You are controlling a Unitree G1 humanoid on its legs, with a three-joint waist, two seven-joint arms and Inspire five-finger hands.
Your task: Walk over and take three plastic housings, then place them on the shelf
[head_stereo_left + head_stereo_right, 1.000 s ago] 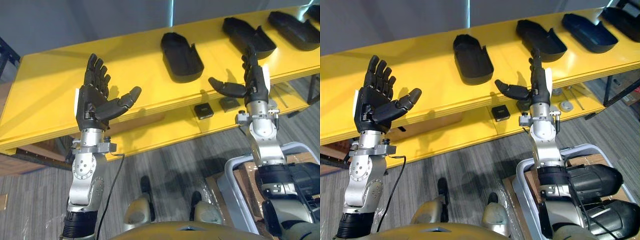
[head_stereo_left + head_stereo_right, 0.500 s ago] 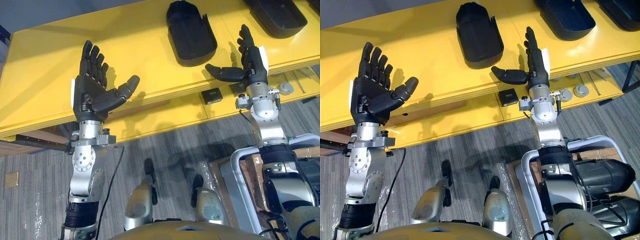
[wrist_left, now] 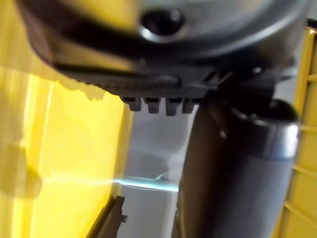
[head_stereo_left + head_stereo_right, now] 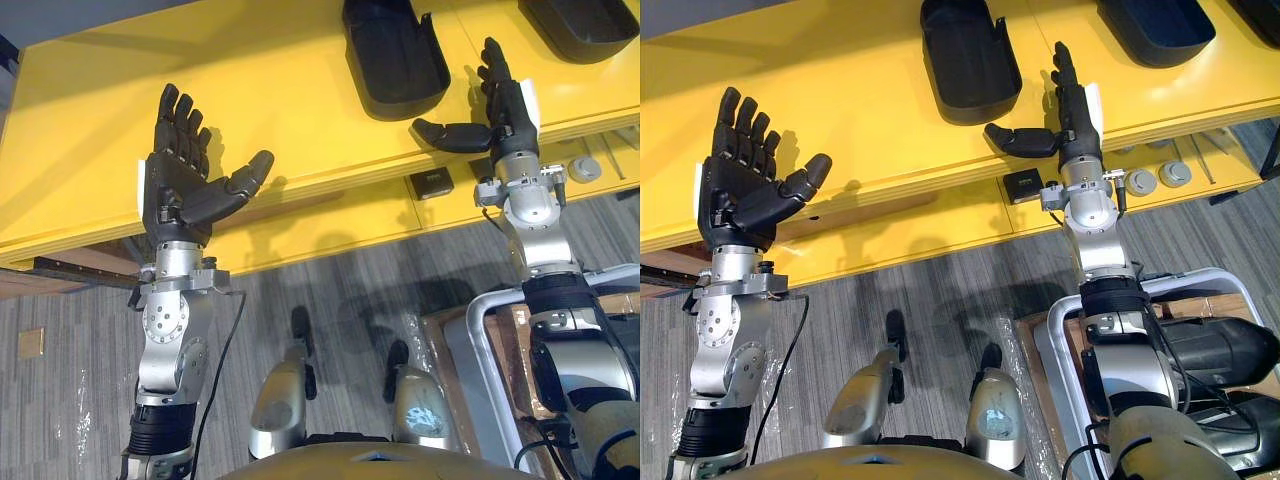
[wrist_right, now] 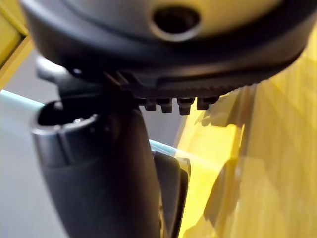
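Whole view has shifted over the last second. The bench (image 4: 280, 110) and everything on it slid up-frame together, so that's the head/body closing in, not parts moving. The housings haven't budged on the bench top. Nearest housing (image 4: 395, 50) is now at the top edge of the head view, open side up. Second housing (image 4: 580, 18) is further right, cut off by the frame.

Both arms keep the same raised pose.
- **Left hand** (image 4: 185, 190): fingers straight and spread, thumb out, palm toward the camera, empty. It's over the bench's front edge, well apart from any housing.
- **Right hand** (image 4: 503, 110): also flat-open and empty, thumb pointing toward the nearest housing, just beside its near right corner. It's not touching the bench surface; it's hovering well above.

Lower tier (image 4: 330, 235) holds a small black box (image 4: 432, 184), irrelevant here.

Meaning: the walk-up looks about done, and none of the three housings has been taken. Right hand is the obvious candidate for the first grab. It would need to go forward and left over the housing's rim before closing.
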